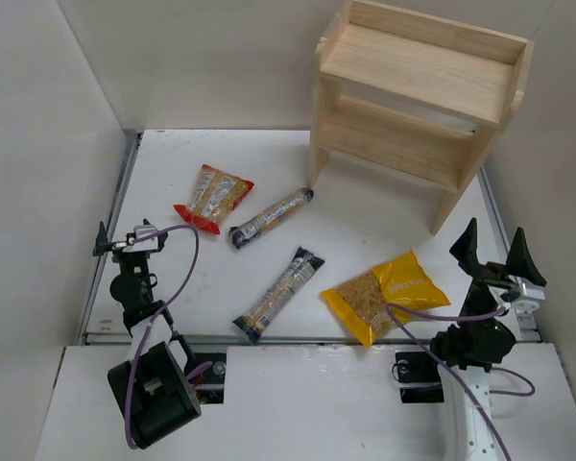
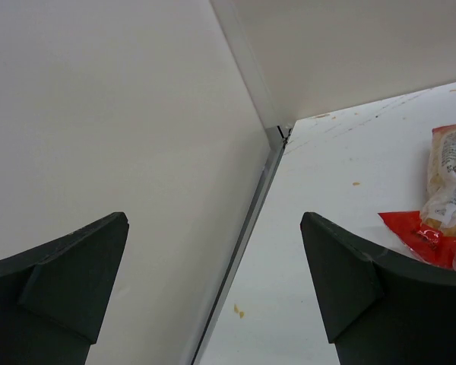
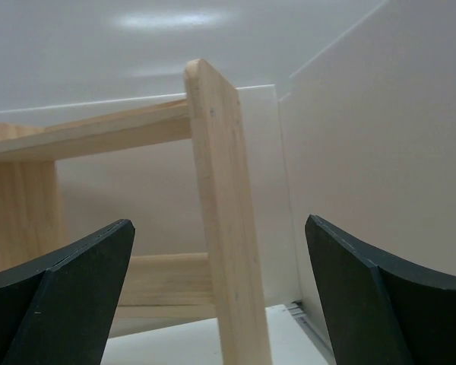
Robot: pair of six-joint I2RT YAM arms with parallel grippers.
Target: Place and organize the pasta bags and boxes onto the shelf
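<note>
L arm base (image 1: 156,396) and R arm base (image 1: 466,427) sit closest, at the near edge of the table (image 1: 384,206). L gripper (image 1: 122,236) hangs over the table's left rim, jaws spread wide w/ nothing between them. Its wrist cam looks along the left wall (image 2: 99,114) and catches the red end of the red-ended bag (image 2: 441,205) at frame right. R gripper (image 1: 494,235) is at the far right, fingers likewise splayed and empty, pointing twd the shelf (image 1: 413,72). In its wrist cam a shelf leg (image 3: 224,228) stands upright in the gap between the fingertips (well beyond them, not gripped).

All four packs lie flat on the table, none on the shelf:
- Red-ended bag is back-left, tilted.
- Far pasta box (image 1: 272,217) lies diagonal just right of it. Its upper end is by the shelf's front-left leg; touching or not, can't tell from above.
- Near pasta box (image 1: 279,295) lies diagonal mid-table, apart from the other box.
- Yellow bag (image 1: 384,295) sits front-right, nearest the R arm, w/ a purple cable (image 1: 442,314) running off from over its near corner.

Shelf stands back-right, two tiers, angled a bit to the table edges
</note>
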